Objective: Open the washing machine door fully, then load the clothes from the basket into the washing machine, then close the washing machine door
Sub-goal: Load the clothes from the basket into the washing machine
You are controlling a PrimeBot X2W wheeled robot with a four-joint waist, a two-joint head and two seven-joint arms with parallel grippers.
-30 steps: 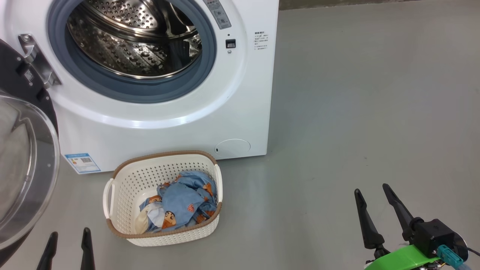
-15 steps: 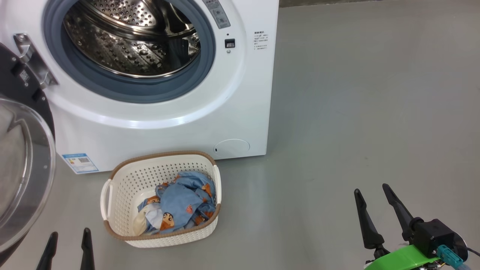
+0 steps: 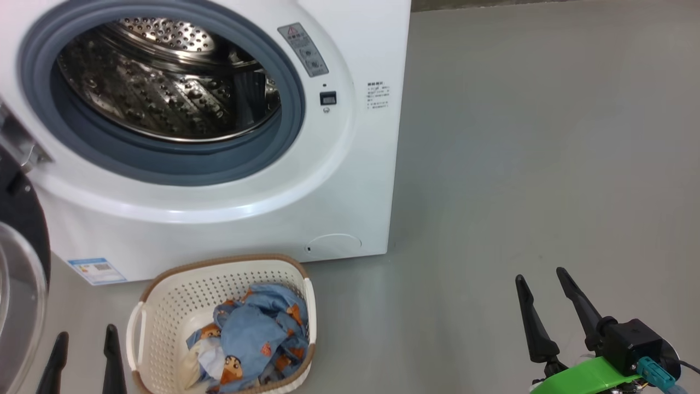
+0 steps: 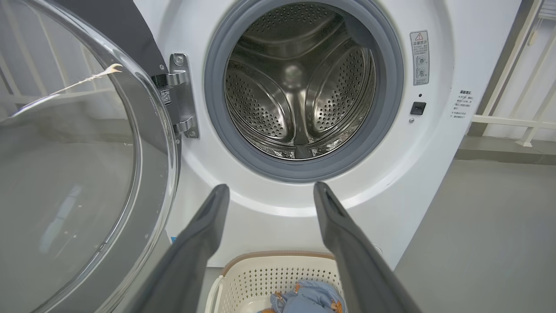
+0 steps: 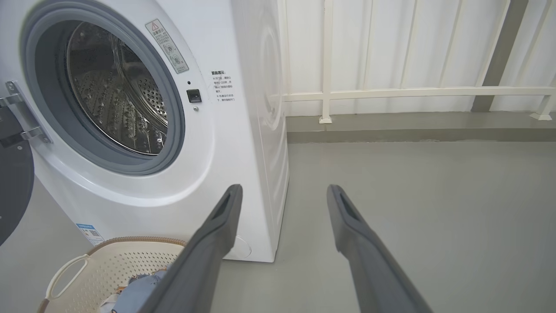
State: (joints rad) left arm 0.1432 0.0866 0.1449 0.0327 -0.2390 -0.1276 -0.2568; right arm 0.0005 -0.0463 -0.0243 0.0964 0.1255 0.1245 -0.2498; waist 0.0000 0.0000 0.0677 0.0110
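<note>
We see the washing machine [image 3: 350, 180] on the left, its round door [image 4: 65, 174] swung wide open at the far left. The basket [image 3: 164, 306] sits on the grey floor [image 3: 519, 164] just in front of the machine, with the blue clothes [image 3: 251, 339] bunched in its right side. Our left gripper [image 3: 86, 331] hangs just left of the basket and our right gripper [image 3: 540, 274] well off to the right, both with fingers spread apart, holding nothing.

White washing machine [image 3: 350, 164], door [image 4: 65, 174] wide open; blue clothes [image 3: 246, 345] lie in cream basket [image 3: 180, 306] before it.
</note>
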